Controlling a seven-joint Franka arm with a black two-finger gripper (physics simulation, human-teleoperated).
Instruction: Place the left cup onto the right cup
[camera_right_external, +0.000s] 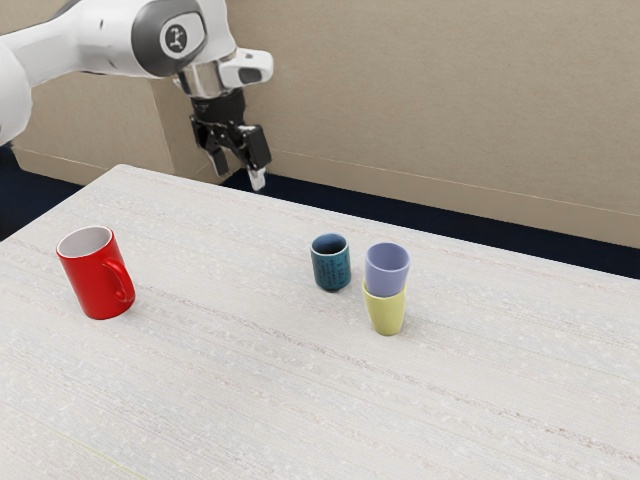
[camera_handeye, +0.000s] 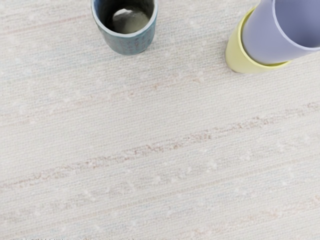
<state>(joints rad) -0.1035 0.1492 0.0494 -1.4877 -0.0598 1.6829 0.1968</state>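
A lavender cup (camera_right_external: 387, 268) sits nested in a yellow cup (camera_right_external: 384, 309) right of the table's middle. Just to their left in the exterior view stands a dark teal cup (camera_right_external: 330, 261), upright and apart from them. My gripper (camera_right_external: 238, 168) hangs high above the table's far edge, well back and left of the cups, open and holding nothing. In the wrist view the teal cup (camera_handeye: 125, 24) shows its hollow inside, and the lavender cup (camera_handeye: 280, 27) leans out of the yellow cup (camera_handeye: 239, 52).
A red mug (camera_right_external: 96, 272) with its handle toward the right stands at the exterior view's left. The pale wooden table (camera_right_external: 300, 400) spreads wide in front of the cups. A beige wall runs behind the table.
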